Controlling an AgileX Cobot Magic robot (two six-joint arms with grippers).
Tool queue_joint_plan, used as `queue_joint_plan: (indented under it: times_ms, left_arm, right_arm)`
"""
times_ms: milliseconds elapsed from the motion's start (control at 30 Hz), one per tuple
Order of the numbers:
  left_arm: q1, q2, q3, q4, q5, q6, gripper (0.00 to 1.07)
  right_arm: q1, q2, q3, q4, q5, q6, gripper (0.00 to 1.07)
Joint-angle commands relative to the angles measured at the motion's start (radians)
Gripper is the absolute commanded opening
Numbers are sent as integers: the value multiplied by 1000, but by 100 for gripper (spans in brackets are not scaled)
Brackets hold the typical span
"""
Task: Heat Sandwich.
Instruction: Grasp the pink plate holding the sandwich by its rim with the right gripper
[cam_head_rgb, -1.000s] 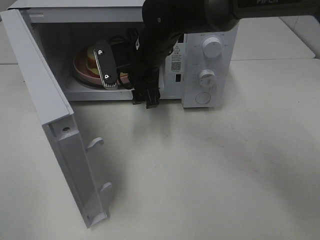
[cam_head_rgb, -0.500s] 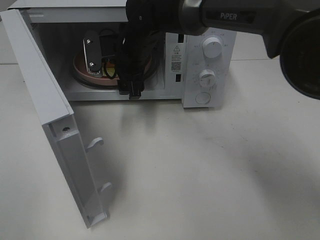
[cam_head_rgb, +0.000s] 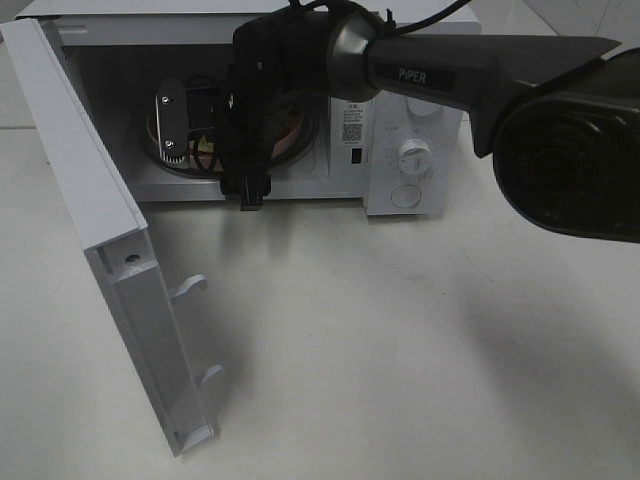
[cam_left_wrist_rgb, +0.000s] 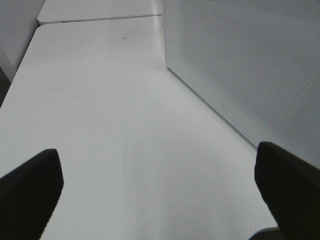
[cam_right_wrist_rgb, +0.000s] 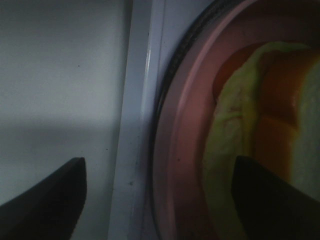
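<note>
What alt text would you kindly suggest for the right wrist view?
Close-up of the sandwich lying on a pink plate inside the white microwave. The right gripper is open, its dark fingertips wide apart either side of the plate's rim.

The sandwich (cam_right_wrist_rgb: 250, 115), pale yellow-green filling beside orange-tan crust, lay on the pink plate (cam_right_wrist_rgb: 182, 150) inside the microwave (cam_head_rgb: 385, 190)

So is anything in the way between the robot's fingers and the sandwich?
Nothing visible does. The right fingers hang open at the rim of the pink plate, and the sandwich lies on that plate inside the microwave, whose door stands wide open.
</note>
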Motion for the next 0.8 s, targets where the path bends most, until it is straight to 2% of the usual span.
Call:
queue_joint_plan:
  times_ms: [33, 233, 333, 367, 400, 433, 500, 800]
  left_arm:
    - [3, -22, 2, 13, -9, -7, 99]
    - [3, -22, 2, 41, -10, -7, 99]
    - [3, -22, 2, 42, -10, -7, 99]
    - [3, -22, 2, 42, -10, -7, 99]
    - [3, -22, 2, 42, -11, -7, 99]
    - [3, -22, 2, 43, -10, -7, 99]
    - [3, -22, 2, 43, -10, -7, 99]
    - [3, -22, 2, 43, -10, -7, 99]
  right_arm:
    - [1, 10, -15, 5, 5, 8, 76]
    - [1, 12, -15, 11, 10, 7, 70]
    - [1, 12, -15, 11, 24, 8, 45]
    - [1, 12, -15, 11, 24, 8, 45]
    - [1, 12, -15, 11, 30, 8, 37]
    - [1, 12, -15, 11, 49, 11, 15]
    - [1, 12, -15, 14, 64, 14, 0]
    - [1, 2, -15, 39, 73, 14, 0]
